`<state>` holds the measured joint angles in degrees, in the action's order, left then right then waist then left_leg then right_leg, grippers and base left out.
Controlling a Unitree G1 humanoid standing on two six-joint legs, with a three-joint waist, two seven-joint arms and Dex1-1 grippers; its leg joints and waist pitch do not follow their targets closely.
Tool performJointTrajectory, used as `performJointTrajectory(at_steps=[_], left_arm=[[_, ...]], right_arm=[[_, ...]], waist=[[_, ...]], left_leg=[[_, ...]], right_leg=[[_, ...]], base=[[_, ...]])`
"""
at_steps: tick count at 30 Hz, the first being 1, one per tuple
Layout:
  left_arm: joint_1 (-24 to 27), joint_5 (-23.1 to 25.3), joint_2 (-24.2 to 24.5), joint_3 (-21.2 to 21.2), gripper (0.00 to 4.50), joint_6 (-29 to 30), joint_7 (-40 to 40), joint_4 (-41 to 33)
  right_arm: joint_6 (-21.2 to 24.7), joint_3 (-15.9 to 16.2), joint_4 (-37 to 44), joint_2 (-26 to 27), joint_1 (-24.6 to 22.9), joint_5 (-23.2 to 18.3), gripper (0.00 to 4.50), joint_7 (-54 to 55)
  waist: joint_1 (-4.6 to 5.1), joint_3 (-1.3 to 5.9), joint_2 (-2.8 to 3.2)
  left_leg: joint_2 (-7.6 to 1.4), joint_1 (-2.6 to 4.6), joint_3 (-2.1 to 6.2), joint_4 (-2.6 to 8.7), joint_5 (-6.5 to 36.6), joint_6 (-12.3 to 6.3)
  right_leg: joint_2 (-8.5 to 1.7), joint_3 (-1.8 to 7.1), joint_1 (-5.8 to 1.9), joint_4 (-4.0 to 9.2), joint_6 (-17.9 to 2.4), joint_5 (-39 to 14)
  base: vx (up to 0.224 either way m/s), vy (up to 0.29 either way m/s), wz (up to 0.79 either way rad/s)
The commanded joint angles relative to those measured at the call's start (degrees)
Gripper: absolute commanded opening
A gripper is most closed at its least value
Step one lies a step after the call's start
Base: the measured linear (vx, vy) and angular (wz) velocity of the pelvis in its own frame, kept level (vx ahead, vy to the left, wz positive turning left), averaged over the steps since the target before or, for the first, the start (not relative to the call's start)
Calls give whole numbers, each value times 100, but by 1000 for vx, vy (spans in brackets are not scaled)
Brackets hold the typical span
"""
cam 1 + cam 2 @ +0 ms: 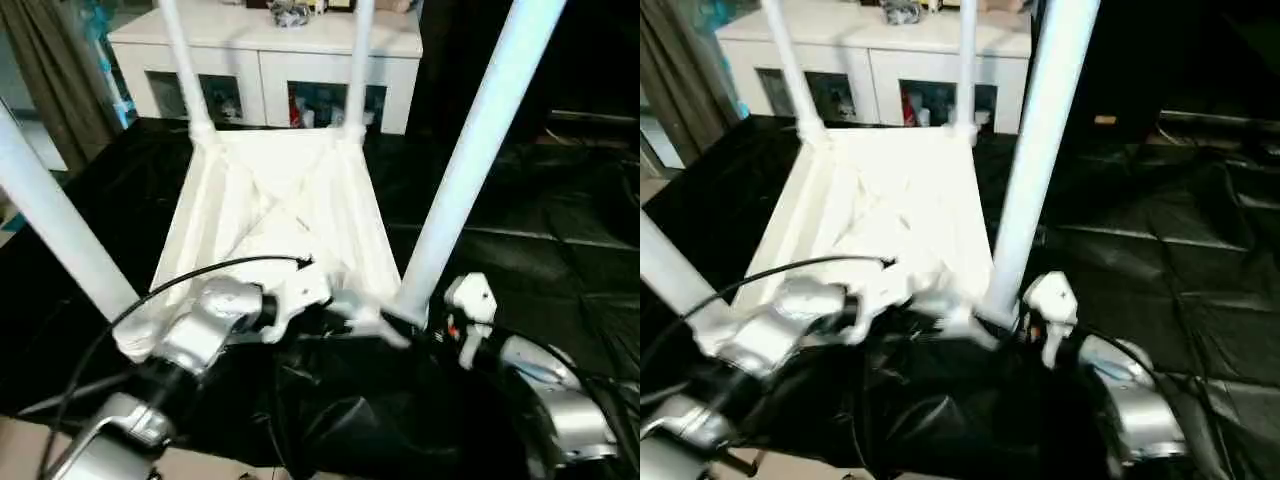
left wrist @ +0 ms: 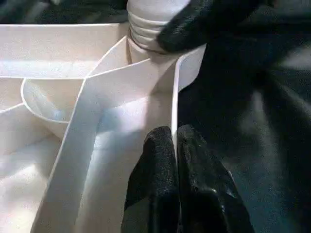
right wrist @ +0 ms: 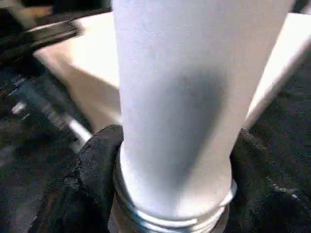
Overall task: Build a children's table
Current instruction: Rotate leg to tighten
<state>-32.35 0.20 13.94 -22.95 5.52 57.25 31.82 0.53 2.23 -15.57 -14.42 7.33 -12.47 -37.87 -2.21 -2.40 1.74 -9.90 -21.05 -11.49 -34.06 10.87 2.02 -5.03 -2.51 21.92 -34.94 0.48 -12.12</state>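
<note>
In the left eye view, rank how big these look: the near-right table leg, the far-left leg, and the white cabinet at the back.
1. Near-right leg: looks largest, though mostly because it stands closest to the camera.
2. White cabinet: wide, but partly cut off at the picture's top.
3. Far-left leg: thinnest; all legs are probably alike in true size.

The small table (image 1: 285,215) is white all over, its upturned underside crossed by raised ribs, and its four legs are plain white tubes. The leg (image 3: 175,111) between the right claw (image 3: 170,194) fingers (image 3: 97,179) has ridged rings at its foot. Both claws are black on silver forearms; the left claw (image 2: 175,179) pinches a white rib. The cover (image 1: 560,250) beneath is glossy black. Beyond stands a white cabinet (image 1: 270,50), with a grey-brown curtain (image 1: 60,70) beside it.
</note>
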Motion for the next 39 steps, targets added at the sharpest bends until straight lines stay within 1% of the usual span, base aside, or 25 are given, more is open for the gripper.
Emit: performJointTrajectory(at_steps=[1,2,3,4,5,7,8,9,11,13,15,19,20,21,23,25,26,27,28,29,32,33,35,37,39], left_arm=[[-165,54,-362,343,0,139,-1197,525],[-240,94,-474,365,0,146,-1396,631],[-342,99,-660,393,0,180,-1611,758],[-466,121,-897,430,0,183,-1836,919],[-505,130,-992,422,0,171,-1888,965],[-556,161,-1154,368,0,91,-1881,1057],[-576,181,-1200,348,0,53,-1859,1103],[-576,181,-1200,348,0,53,-1859,1103],[-579,185,-1179,300,0,-92,-1628,1157],[-561,172,-1130,284,0,-172,-1484,1157],[-480,116,-945,261,0,-367,-1060,1103],[-288,-9,-536,264,0,-517,-208,852],[-233,-25,-388,247,0,-563,36,774],[-182,-85,-273,236,0,-632,284,698],[-136,-167,-181,244,0,-630,506,618],[-14,-464,77,301,0,-579,1170,355],[-14,-464,77,301,0,-579,1170,355],[17,-564,223,302,0,-561,1516,274],[17,-574,290,286,0,-565,1641,264],[11,-575,367,281,0,-555,1790,261],[-8,-561,455,293,0,-566,1940,279],[-26,-560,476,312,0,-582,1961,298],[-32,-568,504,325,0,-570,2000,283],[-41,-543,544,324,0,-568,2034,270],[-50,-516,560,333,0,-576,2052,279]], right_arm=[[100,65,-302,361,89,72,273,689],[78,87,-387,452,122,171,273,881],[106,146,-518,602,217,319,273,1169],[142,205,-693,813,362,488,273,1484],[142,247,-750,904,431,538,273,1555],[88,417,-818,1034,563,693,273,1526],[37,461,-844,1078,602,712,307,1461],[37,461,-844,1078,602,712,342,1461],[-108,503,-814,1064,643,677,342,1180],[-145,517,-775,1005,644,656,363,1041],[-118,532,-630,762,620,526,389,635],[-55,461,-270,220,567,261,389,-158],[99,376,-113,74,537,34,389,-486],[180,357,-10,-69,515,-68,389,-733],[238,368,71,-209,491,-126,389,-964],[436,483,377,-707,355,-296,389,-1742],[436,483,377,-707,355,-296,389,-1742],[504,560,499,-961,294,-343,389,-2131],[545,574,516,-1042,291,-360,389,-2244],[575,596,520,-1131,302,-364,389,-2370],[644,624,518,-1236,330,-377,389,-2542],[674,635,507,-1253,353,-380,389,-2589],[697,645,492,-1268,382,-394,389,-2630],[751,656,481,-1277,429,-438,357,-2683],[806,659,479,-1267,464,-493,352,-2719]], waist=[[12,232,-71],[41,227,-95],[76,230,-88],[82,239,-60],[102,239,-78],[118,254,-67],[118,254,-67],[118,266,-57],[111,265,-54],[109,263,-55],[107,267,-53],[88,277,-85],[89,274,-69],[81,287,-88],[42,305,-70],[-8,315,-96],[-28,311,-80],[-57,324,-75],[-68,332,-122],[-109,344,-97],[-171,346,-87],[-188,334,-112],[-200,318,-113],[-199,301,-132],[-204,300,-131]], left_leg=[[-305,76,235,513,2090,92],[-299,60,237,518,2099,109],[-285,32,248,521,2058,84],[-273,50,244,510,2068,74],[-265,45,239,507,2080,54],[-273,33,240,508,2025,-38],[-273,33,240,508,2025,-38],[-275,32,220,499,1921,-148],[-277,33,209,493,1899,-243],[-278,29,207,493,1886,-288],[-278,24,211,496,1886,-321],[-296,-7,207,490,1729,-431],[-303,8,195,487,1694,-455],[-314,4,192,478,1601,-486],[-334,13,176,468,1363,-539],[-334,16,164,447,1227,-635],[-347,19,163,447,1178,-660],[-350,23,155,431,1024,-726],[-353,29,139,421,971,-758],[-359,22,136,408,805,-800],[-371,34,122,392,672,-825],[-371,22,123,396,689,-796],[-370,26,124,412,849,-710],[-367,31,133,431,1022,-572],[-369,37,136,435,992,-529]], right_leg=[[-365,212,-69,608,-881,-2620],[-359,206,-79,613,-865,-2610],[-368,193,-113,618,-822,-2596],[-375,197,-96,633,-821,-2620],[-373,196,-95,641,-826,-2620],[-371,193,-116,648,-856,-2413],[-371,193,-116,648,-856,-2413],[-366,201,-127,637,-952,-2098],[-368,204,-126,634,-986,-2063],[-371,200,-132,640,-995,-2136],[-374,197,-144,649,-966,-2224],[-387,205,-172,631,-969,-2169],[-385,209,-148,631,-1022,-2098],[-387,210,-158,613,-1080,-1954],[-373,207,-168,561,-1210,-1486],[-379,199,-182,520,-1304,-1253],[-380,203,-182,509,-1327,-1161],[-366,193,-185,466,-1409,-835],[-361,192,-179,454,-1435,-744],[-362,186,-187,411,-1492,-523],[-362,179,-170,373,-1592,-268],[-369,174,-177,370,-1611,-260],[-382,177,-177,395,-1576,-524],[-395,187,-179,431,-1487,-871],[-395,193,-176,434,-1460,-917]], base=[[0,0,0],[0,0,0],[0,0,0],[0,0,0],[0,0,0],[0,0,0],[0,0,0],[0,0,0],[0,0,0],[0,0,0],[0,0,0],[0,0,0],[0,0,0],[0,0,0],[0,0,0],[0,0,0],[0,0,0],[0,0,0],[0,0,0],[0,0,0],[0,0,0],[0,0,0],[0,0,0],[0,0,0],[0,0,0]])
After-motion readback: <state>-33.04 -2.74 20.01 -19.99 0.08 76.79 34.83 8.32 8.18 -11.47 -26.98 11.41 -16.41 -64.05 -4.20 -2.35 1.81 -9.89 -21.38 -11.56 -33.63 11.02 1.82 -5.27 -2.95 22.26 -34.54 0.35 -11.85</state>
